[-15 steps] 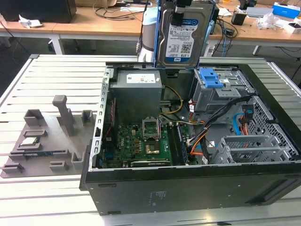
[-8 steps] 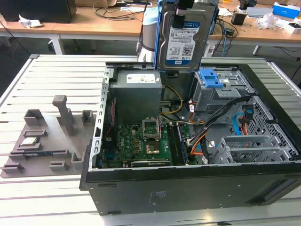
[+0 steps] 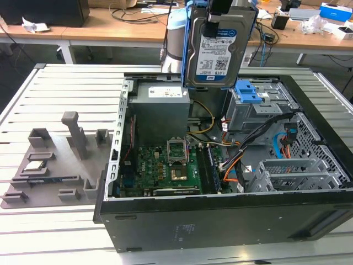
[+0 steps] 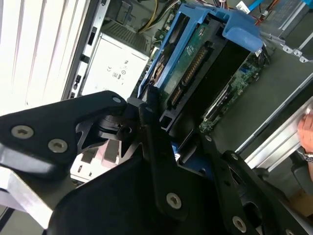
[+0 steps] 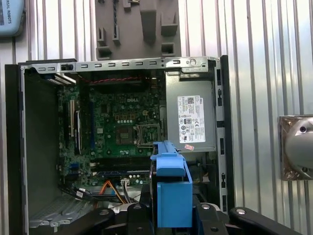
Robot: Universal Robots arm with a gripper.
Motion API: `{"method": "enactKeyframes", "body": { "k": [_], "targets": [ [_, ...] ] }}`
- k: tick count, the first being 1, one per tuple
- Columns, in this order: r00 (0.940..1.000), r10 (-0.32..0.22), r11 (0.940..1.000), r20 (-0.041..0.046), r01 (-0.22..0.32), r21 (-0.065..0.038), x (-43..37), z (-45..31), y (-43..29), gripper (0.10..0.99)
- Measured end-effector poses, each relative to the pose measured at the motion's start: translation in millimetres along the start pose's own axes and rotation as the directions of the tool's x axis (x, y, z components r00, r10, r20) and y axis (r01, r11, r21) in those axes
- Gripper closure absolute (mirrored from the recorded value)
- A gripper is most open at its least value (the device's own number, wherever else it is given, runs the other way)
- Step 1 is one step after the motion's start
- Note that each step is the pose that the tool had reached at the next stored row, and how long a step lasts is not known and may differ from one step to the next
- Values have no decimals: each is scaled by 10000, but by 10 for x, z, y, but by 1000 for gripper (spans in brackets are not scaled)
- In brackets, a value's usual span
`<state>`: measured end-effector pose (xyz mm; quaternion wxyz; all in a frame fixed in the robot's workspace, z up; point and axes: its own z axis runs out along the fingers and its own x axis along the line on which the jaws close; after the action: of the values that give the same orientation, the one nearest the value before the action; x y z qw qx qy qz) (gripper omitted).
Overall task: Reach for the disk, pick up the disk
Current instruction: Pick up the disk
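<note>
Hand [image 3: 219, 21] clamped shut on the disk's [image 3: 216, 55] top end, drive hanging upright above the open computer case [image 3: 220, 223]; likely risk: narrow grip slips, dropping it onto the motherboard [image 3: 165, 165].

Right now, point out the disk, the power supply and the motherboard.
disk [image 3: 215, 58], exterior view, on its white label.
power supply [image 5: 190, 119], first wrist view, on its sticker.
motherboard [image 5: 112, 115], first wrist view, on green board.

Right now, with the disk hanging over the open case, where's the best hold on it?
Probably its top end, from above, where the gripper has it. The disk hangs upright with blue rails down both long edges, so the flat faces up there give the jaws parallel surfaces.
</note>
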<state>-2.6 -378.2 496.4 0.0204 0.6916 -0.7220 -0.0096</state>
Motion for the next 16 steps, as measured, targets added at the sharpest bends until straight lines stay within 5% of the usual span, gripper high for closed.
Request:
{"method": "enactKeyframes", "body": {
  "k": [16],
  "targets": [
    [10000,0,10000,-9,0,0,202,7,-9,722]
  ]
}}
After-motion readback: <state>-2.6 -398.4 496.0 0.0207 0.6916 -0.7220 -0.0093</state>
